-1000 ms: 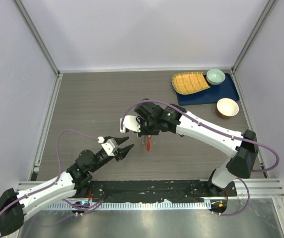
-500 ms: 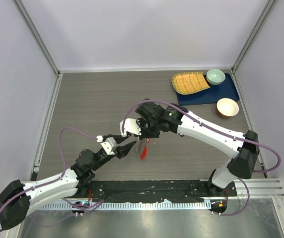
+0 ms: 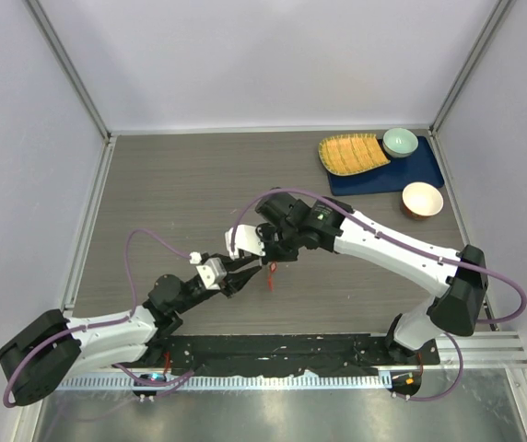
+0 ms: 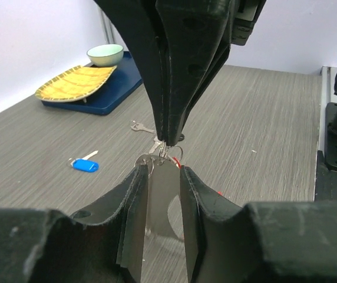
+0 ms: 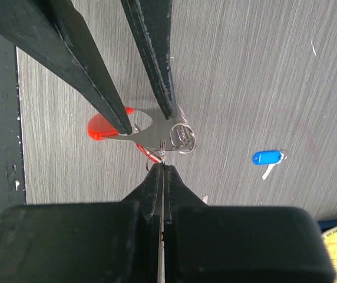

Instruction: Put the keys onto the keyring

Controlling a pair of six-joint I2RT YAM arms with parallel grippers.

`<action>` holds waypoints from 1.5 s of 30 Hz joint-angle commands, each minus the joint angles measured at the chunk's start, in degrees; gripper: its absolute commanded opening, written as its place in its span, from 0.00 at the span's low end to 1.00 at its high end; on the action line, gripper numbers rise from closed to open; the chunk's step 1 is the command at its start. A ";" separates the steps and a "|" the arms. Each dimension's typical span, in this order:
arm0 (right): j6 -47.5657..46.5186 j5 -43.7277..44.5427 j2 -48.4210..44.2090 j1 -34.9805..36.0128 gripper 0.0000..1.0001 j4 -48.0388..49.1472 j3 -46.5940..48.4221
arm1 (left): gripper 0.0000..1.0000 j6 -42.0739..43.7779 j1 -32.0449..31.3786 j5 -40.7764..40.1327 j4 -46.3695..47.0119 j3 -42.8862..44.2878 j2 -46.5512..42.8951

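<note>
The keyring hangs between both grippers near the table's middle: a flat silver plate with a red fob end and thin wire rings. My left gripper is closing on the plate, one finger at each edge; it also shows in the top view. My right gripper is shut on a thin ring at the plate's top, pointing down. A blue-headed key lies on the table, and a plain silver key lies beyond it. Red- and black-headed keys cannot be made out.
A yellow ribbed plate and a teal bowl sit on a blue mat at the back right, with a tan bowl beside it. Grey walls enclose the table; a black base strip lies at the near edge.
My left gripper, open before, has moved right to the hanging keyring and is closing on its plate. My right gripper has shifted slightly with the ring in it.
</note>
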 commanded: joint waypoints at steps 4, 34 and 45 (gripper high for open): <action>-0.35 -2.26 -3.37 0.25 0.01 3.48 -0.23 | 0.31 0.74 -0.08 2.92 3.40 3.28 0.61; 0.00 -7.18 -6.36 0.34 0.01 6.21 -2.51 | 0.17 1.18 -0.08 2.05 -4.15 5.47 -2.91; -0.09 -8.15 -6.27 0.43 0.01 6.65 -2.60 | 0.13 1.27 -0.08 2.13 -5.83 6.35 -2.56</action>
